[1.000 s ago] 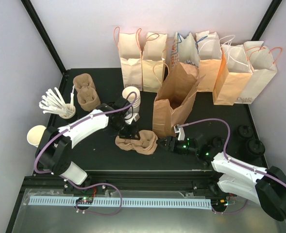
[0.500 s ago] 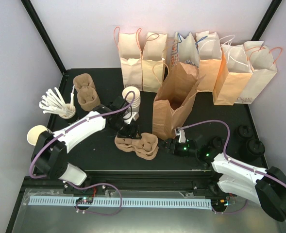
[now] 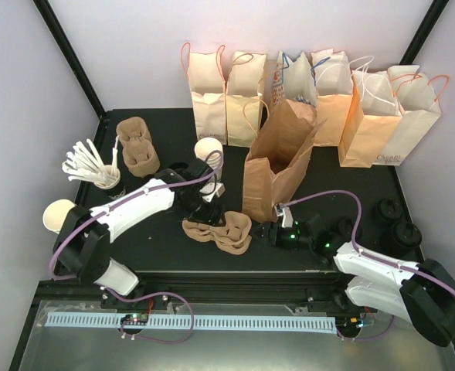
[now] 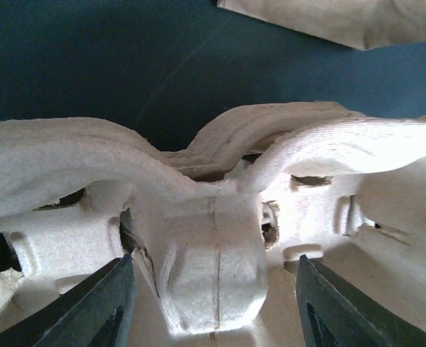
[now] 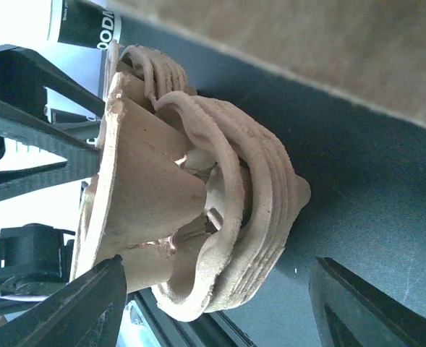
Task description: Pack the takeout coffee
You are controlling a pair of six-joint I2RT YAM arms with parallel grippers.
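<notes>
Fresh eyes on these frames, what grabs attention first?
A stack of brown pulp cup carriers sits at the near centre of the table, with the left hand and right hand both open on either side of it. Just behind it stands a tall open brown paper bag, and a row of handled paper bags lines the back wall.

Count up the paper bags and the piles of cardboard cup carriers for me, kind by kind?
Paper bags along the back wall: 6
Open brown bag with handles: 1
Piles of pulp cup carriers: 2
Total: 9
</notes>
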